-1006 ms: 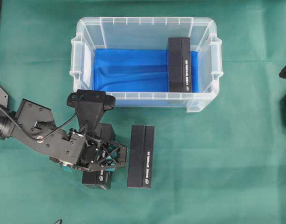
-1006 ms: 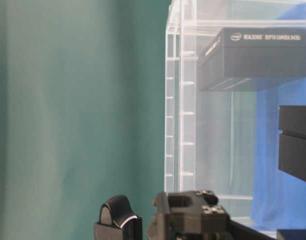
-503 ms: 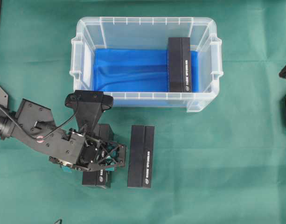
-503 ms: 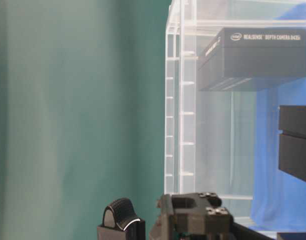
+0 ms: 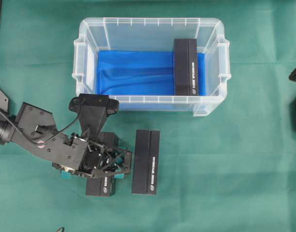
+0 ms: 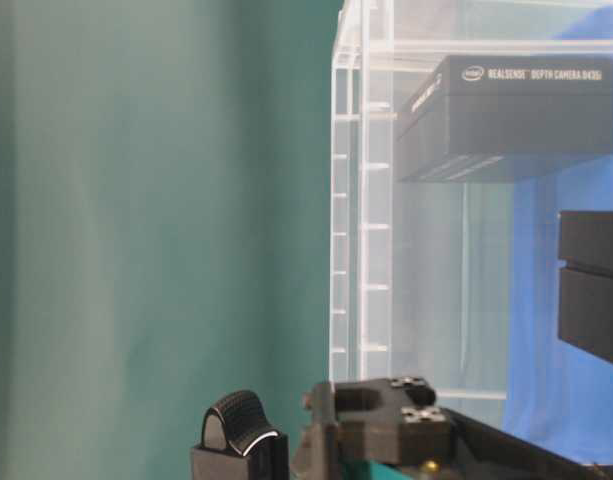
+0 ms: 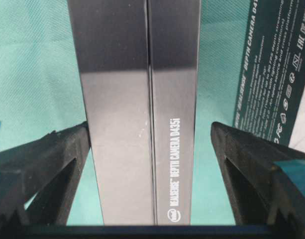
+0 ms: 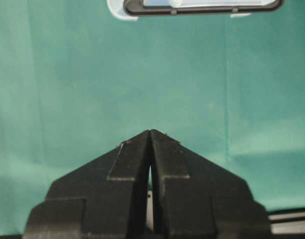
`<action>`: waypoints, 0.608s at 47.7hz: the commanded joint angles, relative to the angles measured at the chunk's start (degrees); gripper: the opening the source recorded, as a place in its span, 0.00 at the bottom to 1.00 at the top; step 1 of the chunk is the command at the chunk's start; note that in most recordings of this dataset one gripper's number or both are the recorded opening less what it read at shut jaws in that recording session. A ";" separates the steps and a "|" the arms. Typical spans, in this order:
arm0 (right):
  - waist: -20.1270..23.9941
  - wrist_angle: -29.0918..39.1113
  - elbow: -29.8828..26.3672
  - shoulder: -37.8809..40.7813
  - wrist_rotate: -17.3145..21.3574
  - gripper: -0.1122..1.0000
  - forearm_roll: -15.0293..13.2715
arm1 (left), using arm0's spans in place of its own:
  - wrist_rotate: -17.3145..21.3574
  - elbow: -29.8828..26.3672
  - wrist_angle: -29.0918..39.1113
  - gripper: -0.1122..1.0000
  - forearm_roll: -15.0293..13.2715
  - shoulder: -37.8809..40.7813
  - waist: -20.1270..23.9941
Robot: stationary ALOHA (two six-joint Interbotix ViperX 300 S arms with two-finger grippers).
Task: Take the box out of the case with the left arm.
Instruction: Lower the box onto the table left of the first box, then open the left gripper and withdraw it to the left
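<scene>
Below my left gripper [image 5: 106,166] lies a long, slim black box [image 7: 142,109] with white lettering, flat on the green counter [image 5: 225,169] just outside the clear case [image 5: 150,23], its long axis running toward the case. My wrist view shows the fingers [image 7: 48,159] spread, a gap on the right side. Overhead, I see a second box [image 5: 146,162] beside it and a third [image 5: 186,67] in the case; my right gripper [image 8: 150,137] is pressed together.

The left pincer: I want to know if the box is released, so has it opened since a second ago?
Yes. The left pincer has spread: in the overhead view teal pads now show on both sides of the box lying on the cloth beside the second box.
</scene>
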 commanded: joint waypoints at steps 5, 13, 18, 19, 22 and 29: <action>-0.09 -0.35 -1.67 0.09 0.09 0.10 -0.09 | 0.00 -1.23 -0.09 0.97 -0.09 -3.16 -0.18; -0.09 -0.26 -1.67 0.09 0.00 0.10 -0.09 | 0.00 -2.81 1.23 0.96 0.00 -6.15 0.44; -0.09 -0.35 -1.67 0.09 0.09 0.10 -0.09 | 0.00 -4.75 4.31 0.96 0.00 -8.79 1.23; 0.00 -0.35 -1.67 0.09 0.09 0.10 -0.09 | 0.00 -5.19 5.10 0.96 0.00 -9.23 1.41; -0.09 -0.35 -1.67 0.09 0.09 0.10 -0.09 | 0.00 -6.59 7.47 0.96 0.18 -10.55 1.85; 0.00 -0.35 -1.67 0.09 0.09 0.10 -0.09 | 0.00 -10.72 14.41 0.96 0.26 -13.54 2.90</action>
